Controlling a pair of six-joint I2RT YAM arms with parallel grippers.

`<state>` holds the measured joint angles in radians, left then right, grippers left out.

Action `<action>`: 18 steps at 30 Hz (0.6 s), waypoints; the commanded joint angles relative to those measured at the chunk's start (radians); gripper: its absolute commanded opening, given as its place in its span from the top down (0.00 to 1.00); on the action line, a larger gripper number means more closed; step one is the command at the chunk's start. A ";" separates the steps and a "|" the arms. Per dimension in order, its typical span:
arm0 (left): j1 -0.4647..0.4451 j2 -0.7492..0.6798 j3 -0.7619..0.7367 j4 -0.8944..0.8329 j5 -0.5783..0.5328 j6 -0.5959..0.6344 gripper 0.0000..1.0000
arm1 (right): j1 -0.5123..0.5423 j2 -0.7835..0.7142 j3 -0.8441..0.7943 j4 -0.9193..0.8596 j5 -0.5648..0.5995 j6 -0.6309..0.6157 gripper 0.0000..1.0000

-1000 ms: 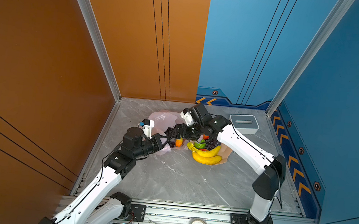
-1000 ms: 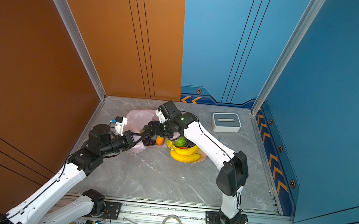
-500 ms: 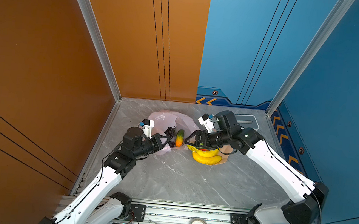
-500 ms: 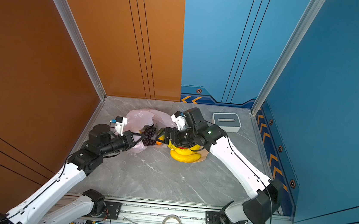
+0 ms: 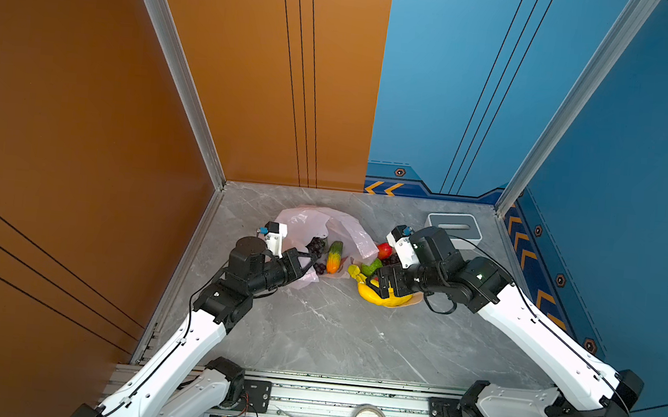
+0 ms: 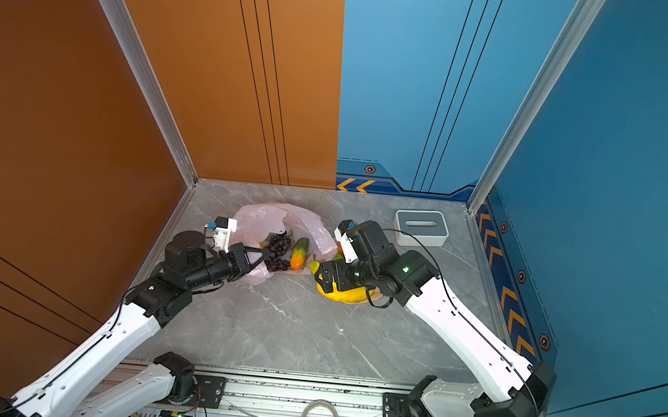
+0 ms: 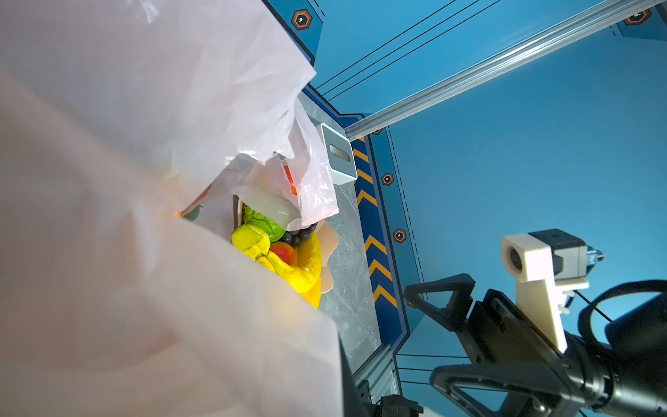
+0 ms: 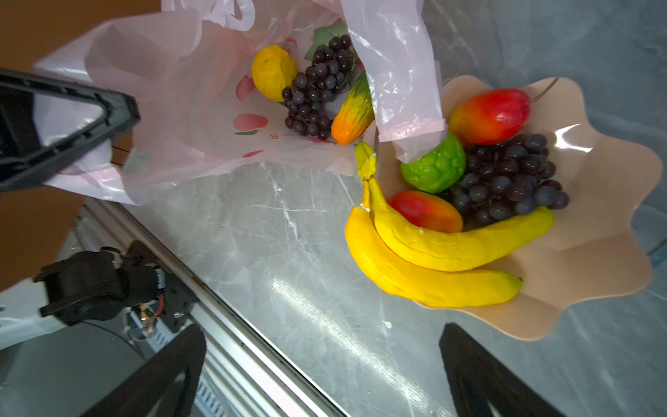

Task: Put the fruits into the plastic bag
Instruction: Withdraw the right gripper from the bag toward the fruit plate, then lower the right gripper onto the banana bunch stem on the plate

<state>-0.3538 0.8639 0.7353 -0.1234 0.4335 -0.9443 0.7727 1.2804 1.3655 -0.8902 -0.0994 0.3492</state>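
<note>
Grey marble tabletop (image 5: 332, 334), crinkly pale-pink bag (image 5: 307, 220)

I work in a lab cell: orange panels (image 5: 80, 131) at nine o'clock, blue panels (image 5: 641, 164) at three, rail (image 5: 348, 392) at six.

Bag (image 5: 306, 220) left of bowl (image 8: 595, 260), grapes (image 8: 317, 90) in bag, bananas (image 8: 433, 267) in bowl

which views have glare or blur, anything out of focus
Left wrist view: the plastic bag sits close to the lens, soft and hazy, while the banana bunch beyond it is sharp. Right wrist view: glare streaks on the marble tabletop, a highlight on the peach bowl. Both top views: even light, sharp.
</note>
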 commanded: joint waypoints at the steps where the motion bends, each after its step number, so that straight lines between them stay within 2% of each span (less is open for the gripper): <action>1: 0.008 -0.012 -0.001 0.004 -0.013 -0.004 1.00 | 0.029 0.017 0.035 -0.087 0.201 -0.090 0.00; 10: 0.009 -0.012 -0.005 0.004 -0.015 -0.004 1.00 | 0.129 0.191 0.135 -0.186 0.348 -0.159 0.00; 18: 0.010 -0.012 -0.003 0.004 -0.013 -0.004 1.00 | 0.175 0.354 0.216 -0.190 0.392 -0.207 0.00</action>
<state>-0.3527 0.8639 0.7353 -0.1230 0.4274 -0.9443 0.9371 1.5993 1.5410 -1.0409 0.2417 0.1787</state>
